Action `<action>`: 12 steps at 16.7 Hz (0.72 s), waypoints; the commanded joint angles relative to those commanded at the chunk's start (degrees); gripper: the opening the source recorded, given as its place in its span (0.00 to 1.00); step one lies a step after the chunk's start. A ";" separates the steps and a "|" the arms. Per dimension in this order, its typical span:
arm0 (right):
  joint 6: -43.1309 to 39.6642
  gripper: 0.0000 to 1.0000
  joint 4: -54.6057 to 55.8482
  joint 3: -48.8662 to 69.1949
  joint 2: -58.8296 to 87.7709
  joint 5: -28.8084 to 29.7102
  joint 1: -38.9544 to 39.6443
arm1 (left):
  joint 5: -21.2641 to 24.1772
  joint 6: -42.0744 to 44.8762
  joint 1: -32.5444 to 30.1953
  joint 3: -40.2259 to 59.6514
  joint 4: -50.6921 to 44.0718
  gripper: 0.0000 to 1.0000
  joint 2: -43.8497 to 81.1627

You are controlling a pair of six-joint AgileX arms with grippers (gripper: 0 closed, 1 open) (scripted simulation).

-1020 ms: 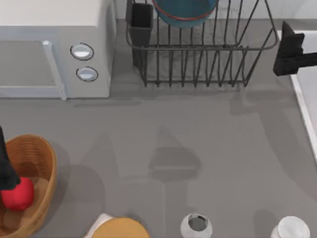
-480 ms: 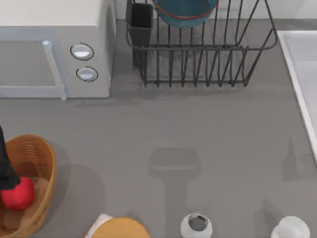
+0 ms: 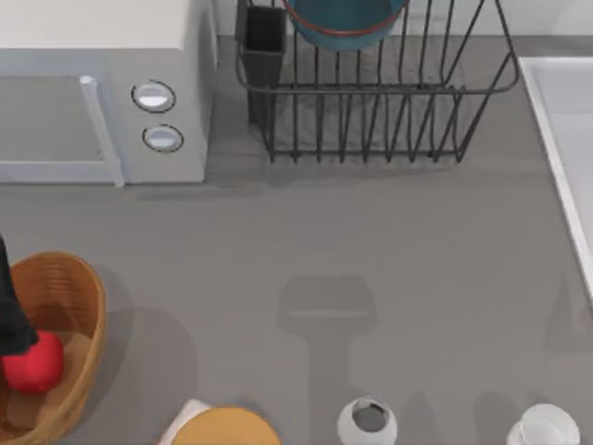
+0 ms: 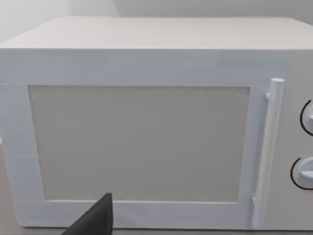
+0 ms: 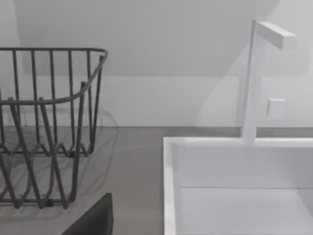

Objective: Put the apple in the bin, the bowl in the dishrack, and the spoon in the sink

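White cups stand along the 6 o'clock edge of the table in the top view, one (image 3: 368, 422) near the middle and one (image 3: 544, 428) toward 5 o'clock. A yellow-orange disc (image 3: 225, 428) lies beside them toward 7 o'clock.

At 8 o'clock I find the bin (image 3: 88, 287), a woven wicker basket. The apple (image 3: 34, 362) sits inside it, against the lighter bottom. My left gripper (image 3: 15, 324) hangs over the bin as a dark shape directly above the apple, meeting it in the top view. I cannot tell whether it grips the apple or has let go. In the left wrist view a dark part of this gripper (image 4: 95, 218) shows before the door of a white microwave (image 4: 142, 142).

That microwave (image 3: 102, 56) stands at 10 to 11 o'clock, its two dials facing the table's middle.

At 12 o'clock stands the dishrack (image 3: 371, 120), black wire with a dark cutlery cup (image 3: 265, 37) at its 11 o'clock corner. The bowl (image 3: 345, 23), blue with a reddish rim, rests inside the rack at its far side.

The sink (image 3: 543, 130) lies at 2 to 3 o'clock, just beside the rack. In the right wrist view a dark part of my right gripper (image 5: 93, 219) shows before the rack's end (image 5: 49, 127) and the sink (image 5: 234, 166), with a white tap (image 5: 254, 78) rising at the basin's far rim. This gripper's state I cannot tell.
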 joint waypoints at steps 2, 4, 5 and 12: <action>0.00 1.00 0.00 0.00 0.00 0.00 0.00 | 0.00 0.00 0.00 0.00 0.00 1.00 0.00; 0.01 1.00 0.09 0.20 0.20 0.04 0.20 | 0.00 0.00 0.00 0.00 0.00 1.00 0.00; -0.55 1.00 -0.28 0.52 0.74 -0.10 0.31 | 0.00 0.00 0.00 0.00 0.00 1.00 0.00; -21.32 1.00 -11.97 10.69 19.46 -3.29 2.34 | 0.00 0.00 0.00 0.00 0.00 1.00 0.00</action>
